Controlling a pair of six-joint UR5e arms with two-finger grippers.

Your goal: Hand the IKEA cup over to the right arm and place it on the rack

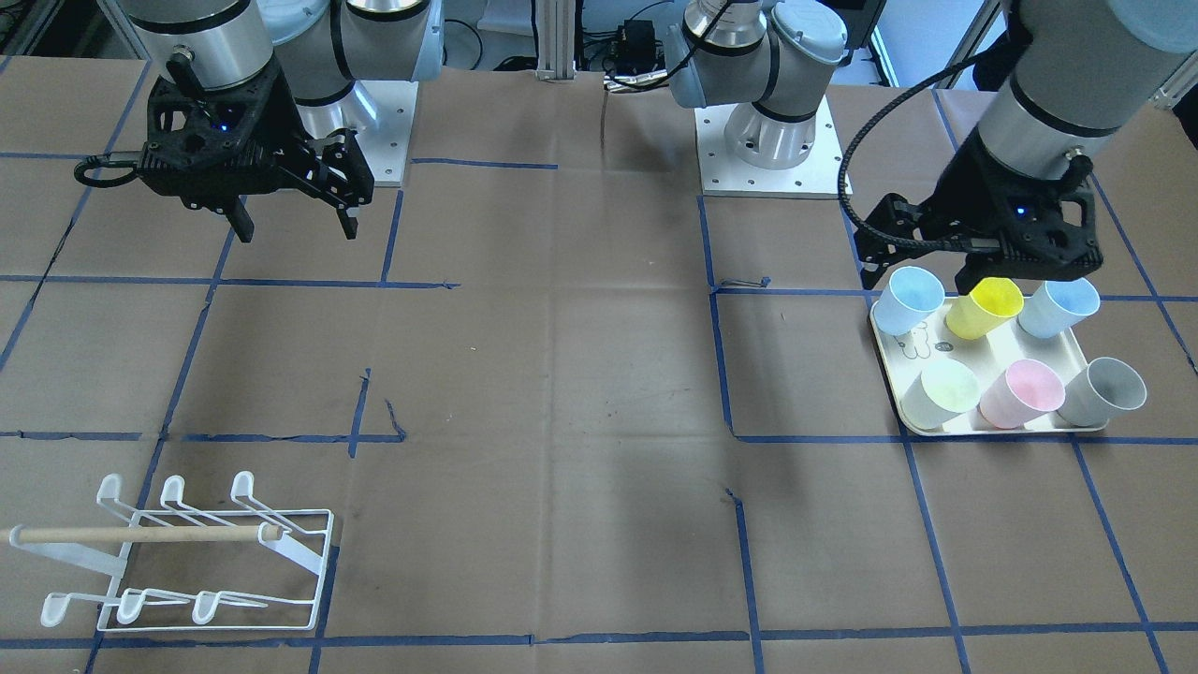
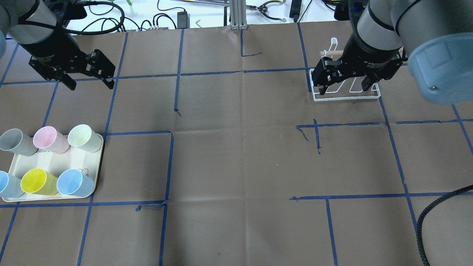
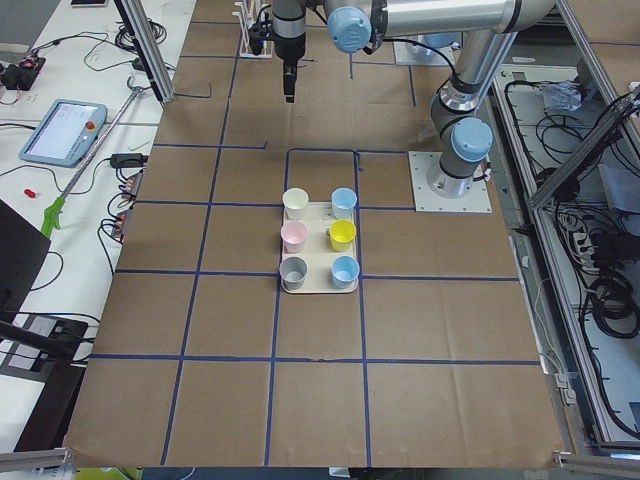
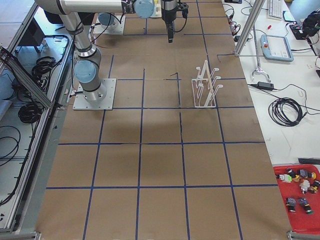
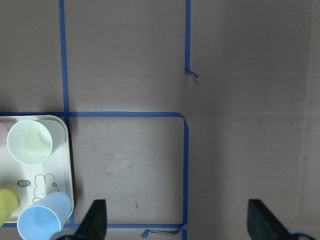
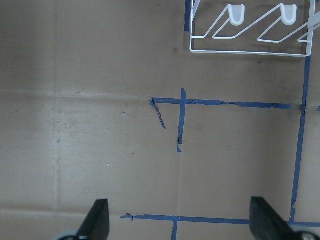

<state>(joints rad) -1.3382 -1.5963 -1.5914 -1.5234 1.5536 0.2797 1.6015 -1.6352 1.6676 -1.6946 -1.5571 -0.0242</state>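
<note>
Brown-paper counter (image 2: 236, 166), blue tape grid. IKEA cups (image 2: 79, 136) upright on tray (image 2: 79, 159), L side, nearer L tool (image 2: 91, 87), wide & empty. R tool (image 2: 344, 89) wide, empty, by rack (image 2: 375, 96).

A robotics lab: blue-taped table (image 2: 236, 166), teach pendant (image 3: 62, 130), loose cables (image 4: 286, 111) on side benches (image 4: 300, 145).

rack (image 2: 349, 98): mostly behind right end effector (image 2: 344, 88) | light-blue cup (image 2: 6, 184): cut by overhead view's left edge
</note>
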